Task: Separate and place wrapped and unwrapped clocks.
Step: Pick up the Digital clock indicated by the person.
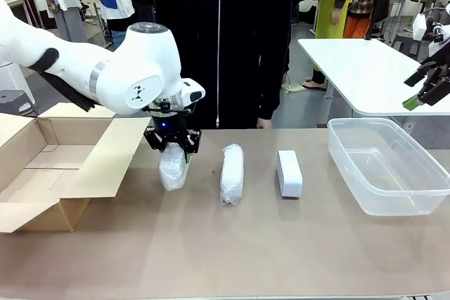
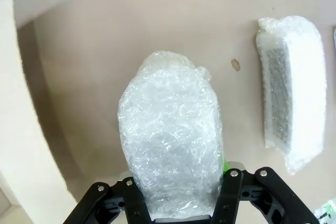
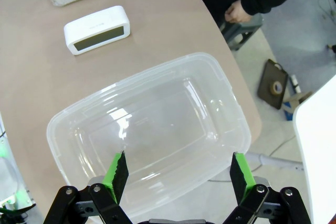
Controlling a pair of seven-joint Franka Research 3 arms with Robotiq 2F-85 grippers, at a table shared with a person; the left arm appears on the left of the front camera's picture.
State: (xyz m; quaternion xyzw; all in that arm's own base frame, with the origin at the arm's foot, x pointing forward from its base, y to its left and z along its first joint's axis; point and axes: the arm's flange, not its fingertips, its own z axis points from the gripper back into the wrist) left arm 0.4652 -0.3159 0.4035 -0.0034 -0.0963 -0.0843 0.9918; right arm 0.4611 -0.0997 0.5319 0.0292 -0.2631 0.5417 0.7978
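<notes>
Your left hand (image 1: 174, 150) is clamped on one oblong bundle in translucent white bubble wrap (image 2: 170, 129), held on end beside the open brown cardboard box (image 1: 42, 173) at the left edge of the worktop (image 1: 211, 258). The second wrapped bundle (image 1: 231, 173) and the bare white dark-faced clock (image 1: 289, 173) lie near its middle. Your right hand (image 3: 179, 169) hangs open above the clear plastic tub (image 3: 210, 72).
</notes>
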